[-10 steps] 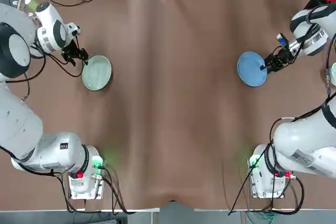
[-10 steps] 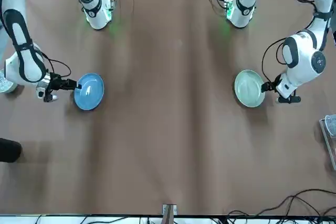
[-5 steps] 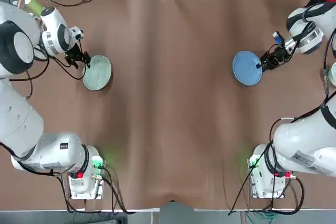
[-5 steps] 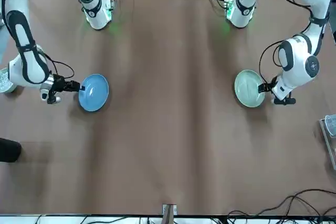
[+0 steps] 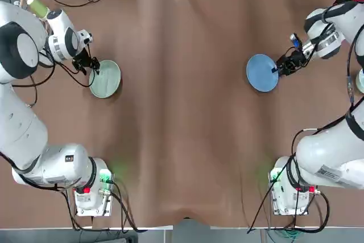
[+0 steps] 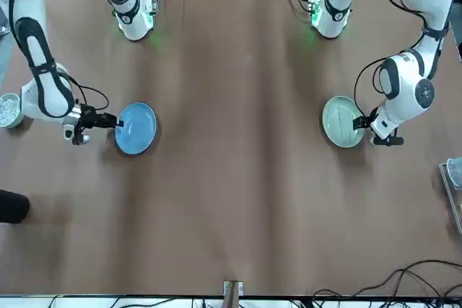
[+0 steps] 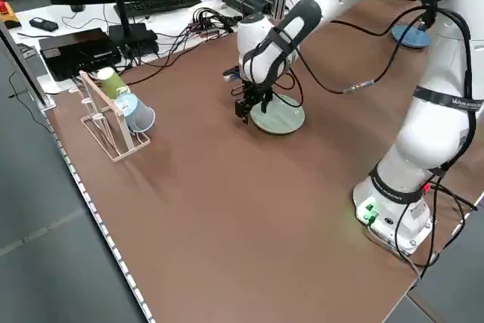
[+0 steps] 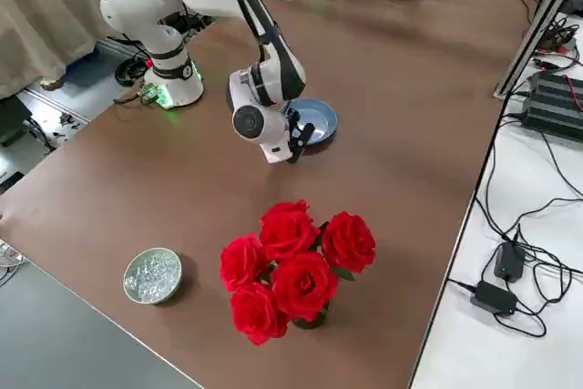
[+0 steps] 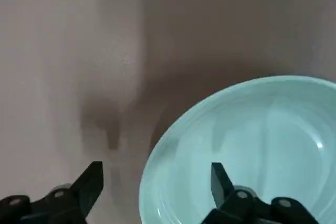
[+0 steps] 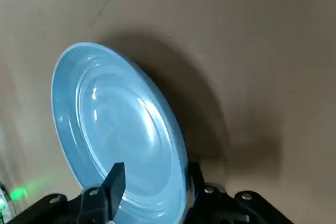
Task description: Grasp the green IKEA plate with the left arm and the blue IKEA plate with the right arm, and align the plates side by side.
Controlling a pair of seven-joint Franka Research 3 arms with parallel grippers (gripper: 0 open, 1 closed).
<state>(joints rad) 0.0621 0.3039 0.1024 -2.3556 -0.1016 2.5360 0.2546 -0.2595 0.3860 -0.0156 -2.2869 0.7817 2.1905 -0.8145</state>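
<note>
At table | left gripper [image 9: 152, 182] wide open astride green plate [image 9: 247, 145] rim; right gripper [image 10: 152, 182] pinching blue plate [image 10: 113, 124]

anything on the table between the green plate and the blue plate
No. In the top view, only bare brown table lies between the green plate and the blue plate.

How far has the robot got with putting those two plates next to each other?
Roughly the first stage. The right gripper has its fingers shut on the rim of the blue plate, which is tilted off the table. The left gripper is open, fingers straddling the rim of the green plate, not yet closed. The plates sit far apart, so bringing them side by side remains.
</note>
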